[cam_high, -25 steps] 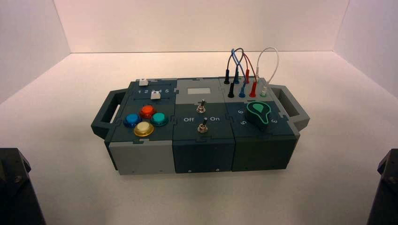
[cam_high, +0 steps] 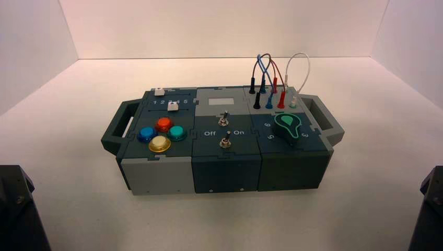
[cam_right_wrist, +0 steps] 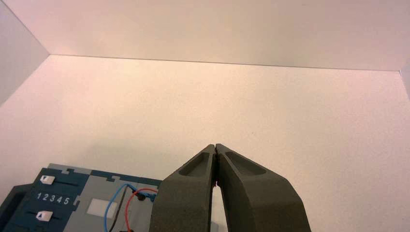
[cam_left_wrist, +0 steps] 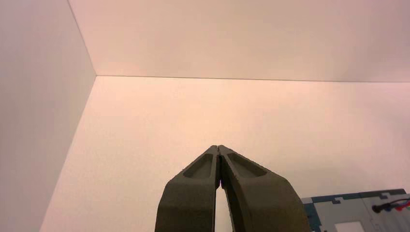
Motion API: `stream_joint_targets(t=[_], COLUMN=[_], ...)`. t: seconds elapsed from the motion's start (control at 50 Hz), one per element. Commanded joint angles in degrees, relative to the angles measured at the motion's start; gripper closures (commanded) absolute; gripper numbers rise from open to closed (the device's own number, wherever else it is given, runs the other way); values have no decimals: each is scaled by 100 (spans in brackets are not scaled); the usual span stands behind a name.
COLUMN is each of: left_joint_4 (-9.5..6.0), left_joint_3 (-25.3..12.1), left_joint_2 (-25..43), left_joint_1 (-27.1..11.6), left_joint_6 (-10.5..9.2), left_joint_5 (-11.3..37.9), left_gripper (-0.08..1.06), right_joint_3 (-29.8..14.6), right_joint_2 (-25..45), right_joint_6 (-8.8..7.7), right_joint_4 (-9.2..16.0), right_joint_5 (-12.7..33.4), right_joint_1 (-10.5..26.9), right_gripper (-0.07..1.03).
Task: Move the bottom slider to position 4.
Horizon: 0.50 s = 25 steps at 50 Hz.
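The right gripper (cam_right_wrist: 215, 145) hangs off the box's right side, fingertips together; the left gripper (cam_left_wrist: 218, 146) is likewise closed, off its left side. Well apart from both, the bottom slider (cam_right_wrist: 44, 216) sits on the box's (cam_high: 225, 151) left dark panel, below the printed number row, short of position 4 (cam_right_wrist: 59, 199), around 3.

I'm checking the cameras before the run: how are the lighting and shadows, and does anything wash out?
High view: bright, even light, with the dark box casting only faint shadow. Left wrist view: pinkish walls, pale glow on the table. Right wrist view: similar glow, yet the digits 1 to 5 stay readable.
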Motion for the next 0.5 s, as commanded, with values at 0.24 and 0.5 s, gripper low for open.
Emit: stream_joint_targets(t=[0.24, 0.5], left_joint_4=[-62, -149], left_joint_3=[-466, -800], left_joint_2=[554, 1248], left_joint_1=[-255, -879], left_joint_6=[-18, -26], left_joint_5=[1116, 2118], left_gripper=[101, 101], right_joint_3=[-272, -642], right_joint_2=[-9, 176], right_joint_6=[35, 35], right_joint_4=[272, 343], right_joint_5=[299, 1635], right_joint_1=[53, 360], right_gripper=[99, 99])
